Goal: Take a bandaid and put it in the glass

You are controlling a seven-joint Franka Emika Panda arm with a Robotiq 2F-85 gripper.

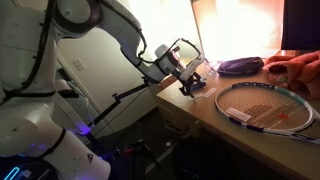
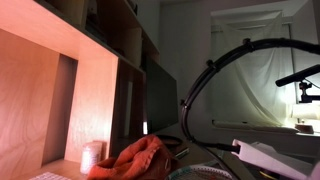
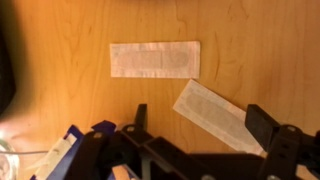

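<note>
Holding: nothing; the end effector (image 3: 200, 118) has its jaws spread wide and empty, and its dark fingers (image 3: 262, 125) point down at the surface (image 3: 260, 50).
Glass (image 3: 6, 158): in the wrist view, far to the left of the end effector, at the lower-left corner. Only a pale see-through sliver shows, and the frame cuts off the rest.
Box (image 3: 60, 155): blue, between the glass and the end effector's left finger. Whether it touches the glass cannot be told.
Bandaid (image 3: 155, 59): a pale wrapped strip lying flat and level on the wood, ahead of the fingertips and slightly left of the gap between them, touching neither finger.
Second bandaid (image 3: 210, 112): a similar strip, tilted, lying in the gap between the two fingers with its lower end toward the right finger. Its upper corner touches the first strip.
Arm (image 1: 120, 35): in an exterior view the white arm reaches in from the left and carries the end effector (image 1: 190, 86) low over the edge of the surface (image 1: 200, 110).
Racket (image 1: 265, 105): lying flat on the surface, near the end effector on its right in that view.
Cloth (image 1: 295, 70): orange and crumpled, beyond the racket and well apart from the end effector. It is seen in both exterior views (image 2: 140, 160).
</note>
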